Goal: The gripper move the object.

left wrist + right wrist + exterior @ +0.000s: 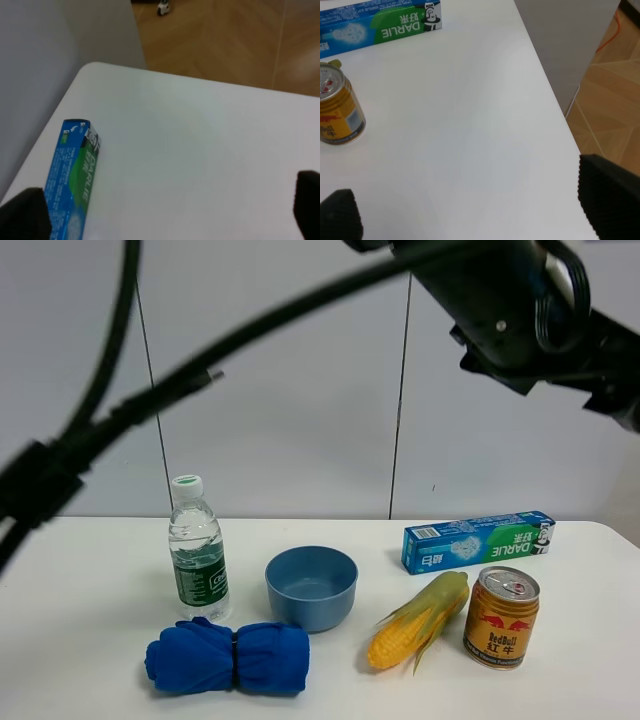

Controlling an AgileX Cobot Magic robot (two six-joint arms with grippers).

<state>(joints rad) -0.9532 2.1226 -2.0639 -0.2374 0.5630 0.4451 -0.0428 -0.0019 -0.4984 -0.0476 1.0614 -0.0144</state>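
Observation:
The gold can (501, 617) with the red bulls logo stands upright at the front right of the white table (90, 580), next to a corn cob (420, 618). It also shows in the right wrist view (337, 107). My right gripper (475, 212) is open and empty, well above bare table to the side of the can, apart from it. My left gripper (167, 212) is open and empty above the table beside the toothpaste box (72, 175). In the high view only a blurred black arm part (510, 300) shows at the top right; no fingertips show there.
A water bottle (197, 545), a blue bowl (311, 585) and a rolled blue cloth (228, 655) sit left of the can. The toothpaste box (478, 540) lies behind it. Black cables (150, 390) cross the upper left. The table's edge (555, 115) drops to wooden floor.

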